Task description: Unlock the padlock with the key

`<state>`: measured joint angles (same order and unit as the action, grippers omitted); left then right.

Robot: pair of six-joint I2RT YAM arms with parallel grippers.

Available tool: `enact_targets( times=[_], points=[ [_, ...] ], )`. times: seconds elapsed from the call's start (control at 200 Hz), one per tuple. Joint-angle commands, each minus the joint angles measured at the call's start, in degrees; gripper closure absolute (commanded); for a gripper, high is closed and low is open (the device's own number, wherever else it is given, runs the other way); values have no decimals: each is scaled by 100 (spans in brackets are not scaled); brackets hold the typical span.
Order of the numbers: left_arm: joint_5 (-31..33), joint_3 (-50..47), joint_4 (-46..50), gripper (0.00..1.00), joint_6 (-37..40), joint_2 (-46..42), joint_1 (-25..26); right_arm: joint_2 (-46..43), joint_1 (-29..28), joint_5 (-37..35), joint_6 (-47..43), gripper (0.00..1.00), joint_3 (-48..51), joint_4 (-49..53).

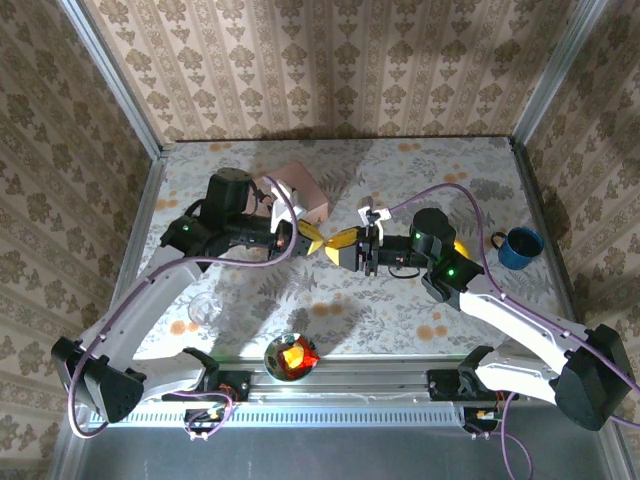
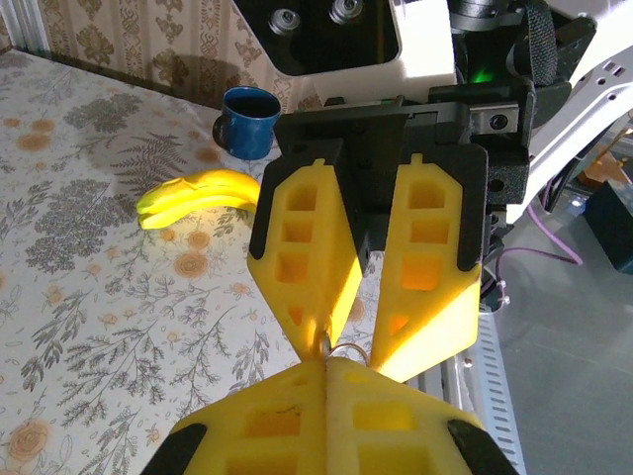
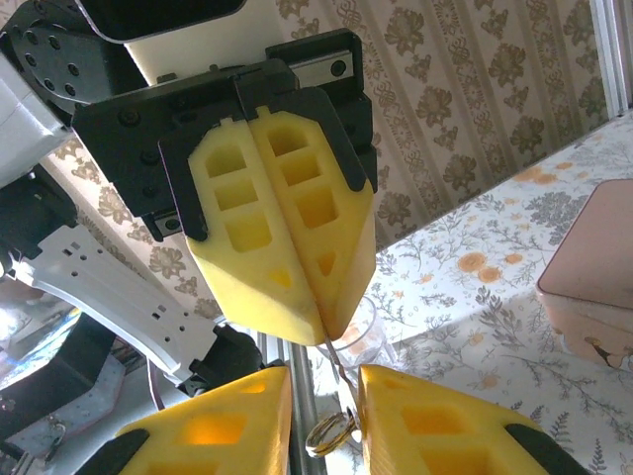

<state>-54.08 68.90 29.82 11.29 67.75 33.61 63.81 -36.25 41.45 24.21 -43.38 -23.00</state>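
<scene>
Your left claw [image 3: 321,332] is clenched on the key [image 3: 334,366], tip to tip with the right claw [image 2: 358,346]. The key's ring [image 3: 331,433] sits between its jaws, can't tell if gripped. The box [image 1: 300,192] is just behind, with open tabletop [image 1: 400,310] toward the near edge.

Lab robot test booth — wallpaper-print panels [image 1: 330,60], aluminium frame posts [image 1: 110,75], floral tabletop [image 1: 400,310].
</scene>
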Motion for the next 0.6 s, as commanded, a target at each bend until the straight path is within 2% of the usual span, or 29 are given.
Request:
enact_targets(
  times=[0.0,0.345,0.595],
  points=[
    [-161,-87,-193,100,-161,-104,-72,2,8,205,31,76,-143,-142],
    [-207,-105,-301,100,-255,-95,-92,-2,11,239,25,79,-136,-139],
    [-209,-149,-366,100,-323,-130,-116,17,5,293,23,91,-135,-170]
  ],
)
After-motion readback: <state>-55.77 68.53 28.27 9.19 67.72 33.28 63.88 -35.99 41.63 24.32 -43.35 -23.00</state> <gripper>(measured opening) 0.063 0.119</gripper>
